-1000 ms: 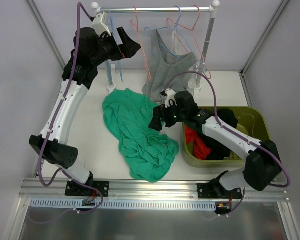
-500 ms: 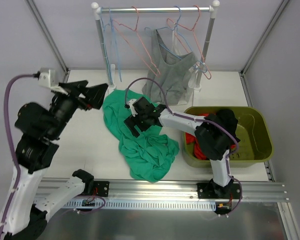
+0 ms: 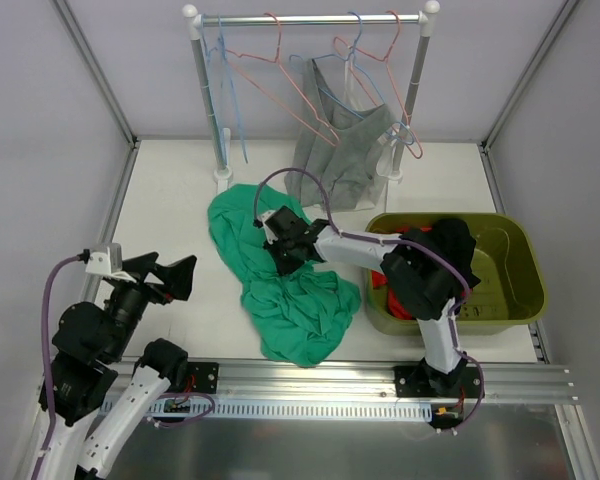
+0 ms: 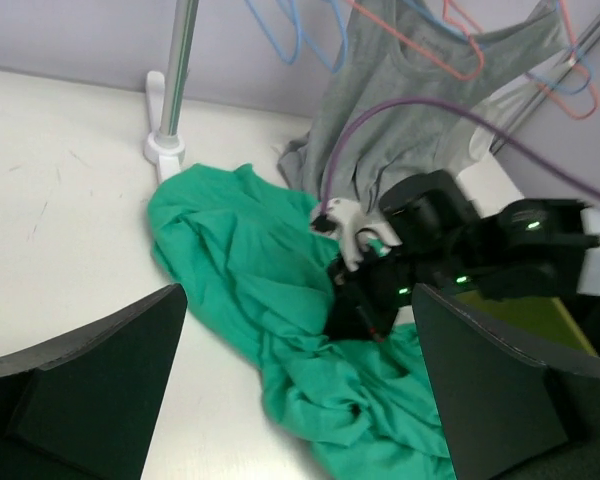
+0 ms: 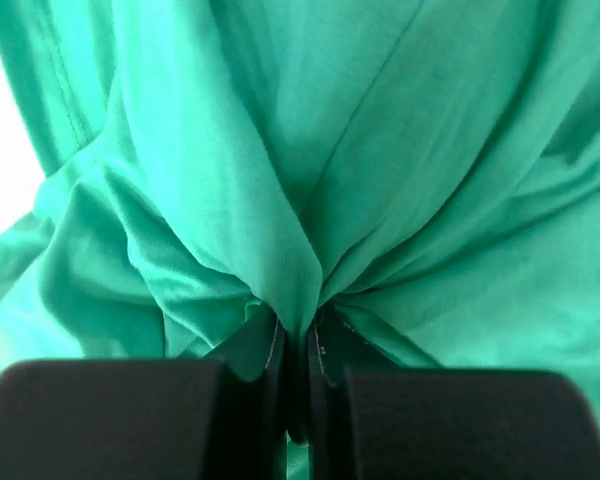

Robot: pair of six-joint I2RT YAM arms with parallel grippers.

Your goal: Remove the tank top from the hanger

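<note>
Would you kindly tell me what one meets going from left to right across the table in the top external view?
left gripper → green garment → olive bin

arms [image 3: 355,247]: black joints, white links | cables [image 3: 46,330]: purple | jaws: black

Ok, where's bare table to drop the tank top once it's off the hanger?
Best is the left strip of table, between the wall, the rack foot and the green cloth. A smaller patch lies behind the bin, right of the tank top. The middle is crowded: the right arm has its jaws shut on the cloth there.
</note>
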